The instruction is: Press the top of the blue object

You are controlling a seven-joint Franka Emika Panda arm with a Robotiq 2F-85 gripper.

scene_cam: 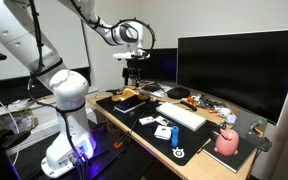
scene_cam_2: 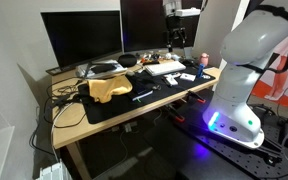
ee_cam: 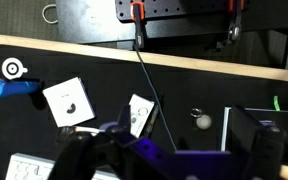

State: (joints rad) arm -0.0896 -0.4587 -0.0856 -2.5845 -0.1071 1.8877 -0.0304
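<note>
1. Wrist view: the blue object (ee_cam: 12, 88) stands upright on the black mat (ee_cam: 184, 90). It is near the counter (ee_cam: 84, 48) edge that faces the robot's base, at the far left of the picture.
2. A white disc (ee_cam: 12, 69) with a dark mark sits just beside the blue object, between it and that edge. I cannot tell whether the two touch.
3. A white square box (ee_cam: 69, 102) lies near the blue object, further along the mat. A smaller white card (ee_cam: 139, 115) lies tilted beyond the box.
4. A thin dark cable (ee_cam: 144, 70) runs from the robot-side edge inward across the mat.
5. The pincer (ee_cam: 172, 158) comes in blurred from the bottom of the wrist view. Its fingers (ee_cam: 74, 152) are spread wide, with nothing between them.
6. The blue object is well to one side of the pincer, not under it.
7. In both exterior views the pincer (scene_cam: 134, 75) (scene_cam_2: 174, 42) hangs above the counter and touches nothing.
8. In an exterior view a white keyboard (scene_cam: 180, 114) lies mid-counter in front of a dark monitor (scene_cam: 234, 70) that stands along the back edge.
9. A pink rounded object (scene_cam: 227, 142) sits near the counter's end corner, well apart from the pincer.
10. The blue object can be picked out in both exterior views.
</note>
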